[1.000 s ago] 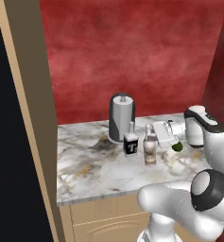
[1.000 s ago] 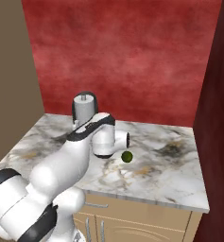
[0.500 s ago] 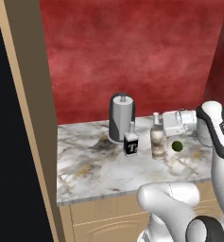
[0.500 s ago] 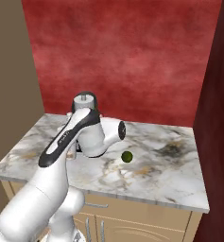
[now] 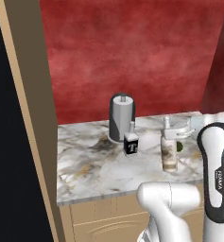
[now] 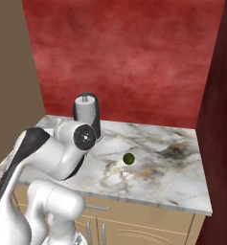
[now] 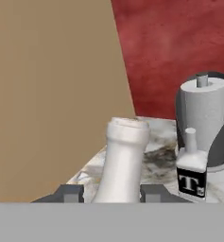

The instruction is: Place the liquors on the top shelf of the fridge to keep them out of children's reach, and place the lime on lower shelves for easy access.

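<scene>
Tool (image 7: 111, 193) pinches the white neck of the slim beige-brown bottle (image 5: 169, 152), held up off the bench (image 5: 94, 165). Left of that bottle: paper-towel roll (image 5: 120, 116), then the clear square bottle (image 5: 131, 141). Lime (image 6: 129, 158) sits just right of it.

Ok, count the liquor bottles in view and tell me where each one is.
2. The square bottle with the black T label stands just in front of the paper-towel roll. The slim beige-brown bottle is held in the air to its right, its white neck between the pincer fingers.
</scene>
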{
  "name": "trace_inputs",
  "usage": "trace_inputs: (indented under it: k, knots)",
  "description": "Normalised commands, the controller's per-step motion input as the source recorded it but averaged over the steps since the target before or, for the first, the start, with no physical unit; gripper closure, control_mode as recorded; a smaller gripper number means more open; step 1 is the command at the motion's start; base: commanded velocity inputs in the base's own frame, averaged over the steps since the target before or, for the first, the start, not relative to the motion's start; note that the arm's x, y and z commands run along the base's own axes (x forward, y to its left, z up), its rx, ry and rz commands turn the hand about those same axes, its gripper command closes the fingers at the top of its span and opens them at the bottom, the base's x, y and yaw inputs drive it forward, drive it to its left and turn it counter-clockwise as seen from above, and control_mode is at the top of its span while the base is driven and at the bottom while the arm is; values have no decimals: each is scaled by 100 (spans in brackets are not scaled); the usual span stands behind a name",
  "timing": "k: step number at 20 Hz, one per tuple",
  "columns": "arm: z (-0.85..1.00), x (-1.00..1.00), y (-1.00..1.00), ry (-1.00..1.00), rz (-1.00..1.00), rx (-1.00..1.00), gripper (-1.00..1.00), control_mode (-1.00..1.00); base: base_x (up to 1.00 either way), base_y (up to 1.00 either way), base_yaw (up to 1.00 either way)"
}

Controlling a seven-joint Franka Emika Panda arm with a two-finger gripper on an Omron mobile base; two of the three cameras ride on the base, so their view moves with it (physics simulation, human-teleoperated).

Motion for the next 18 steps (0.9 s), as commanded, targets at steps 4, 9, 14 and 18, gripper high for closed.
trace_inputs:
  k: [4,9,14,18]
  knots:
    - [67,-76,6,10,-41,-13,100,-100,0,0,0]
    - [84,-59,0,4,-37,-10,100,-100,0,0,0]
    - [74,-30,-1,1,-30,-13,100,-100,0,0,0]
    - [65,-21,-2,-4,-19,-17,100,-100,0,0,0]
